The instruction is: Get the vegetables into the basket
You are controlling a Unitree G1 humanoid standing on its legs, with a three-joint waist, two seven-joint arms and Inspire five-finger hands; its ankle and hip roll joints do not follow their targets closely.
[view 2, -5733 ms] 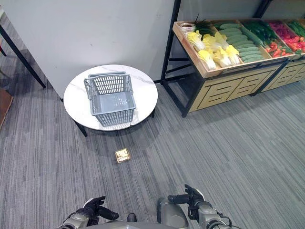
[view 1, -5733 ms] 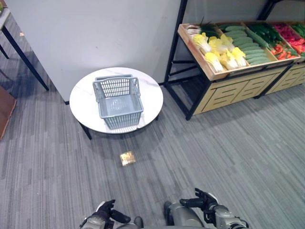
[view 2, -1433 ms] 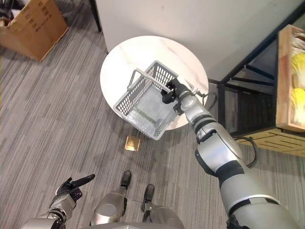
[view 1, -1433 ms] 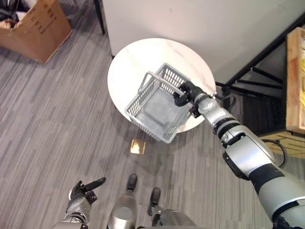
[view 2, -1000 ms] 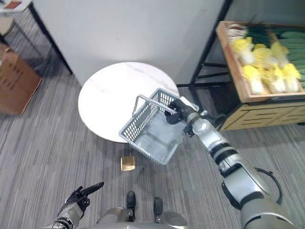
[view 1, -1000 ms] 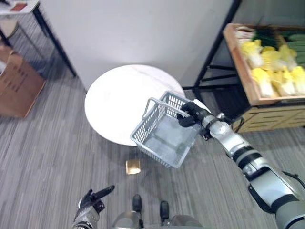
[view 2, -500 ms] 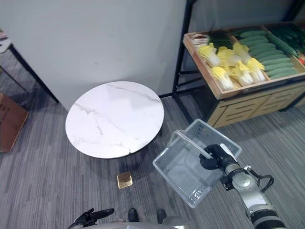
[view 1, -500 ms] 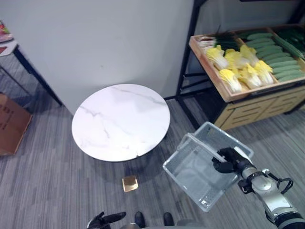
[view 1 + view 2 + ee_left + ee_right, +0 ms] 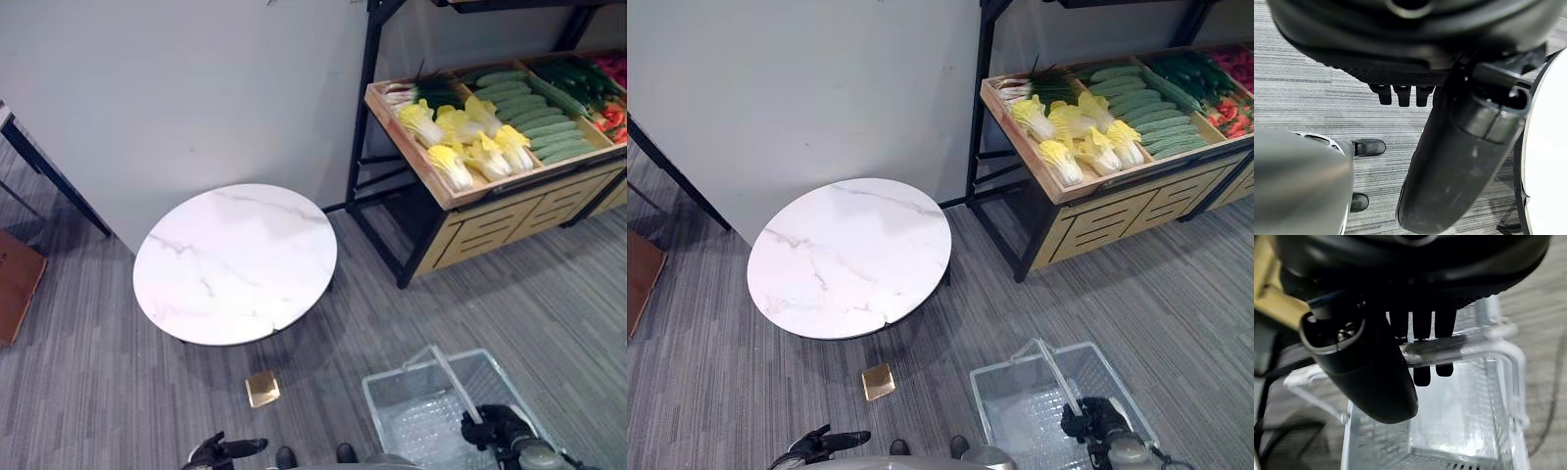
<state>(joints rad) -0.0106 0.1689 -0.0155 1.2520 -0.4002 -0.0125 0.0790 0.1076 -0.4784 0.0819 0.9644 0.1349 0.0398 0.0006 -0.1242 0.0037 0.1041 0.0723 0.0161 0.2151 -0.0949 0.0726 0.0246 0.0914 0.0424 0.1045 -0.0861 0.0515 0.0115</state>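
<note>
The grey plastic basket [image 9: 423, 416] hangs low over the carpet at the lower right, empty, with its handle [image 9: 1459, 343] up. My right hand [image 9: 495, 431] is shut on that handle; in the right wrist view its fingers [image 9: 1422, 333] curl over the bar. The vegetables lie in a wooden shelf bin [image 9: 436, 181] at the upper right: yellow cabbages [image 9: 460, 137], cucumbers [image 9: 524, 106], green onions [image 9: 431, 90] and red peppers [image 9: 612, 113]. My left hand [image 9: 220, 451] is low at the bottom edge, fingers relaxed, holding nothing.
A round white marble table [image 9: 235, 259] stands bare at the centre left, against a grey wall. A small gold floor plate [image 9: 263, 389] lies in front of it. A black shelf frame [image 9: 367, 117] carries the bin. A brown box [image 9: 12, 284] sits at the far left.
My right hand took the basket's handle, lifted it off the round table and carried it right and down to my lower right. The camera turned meanwhile. The left hand stayed low.
</note>
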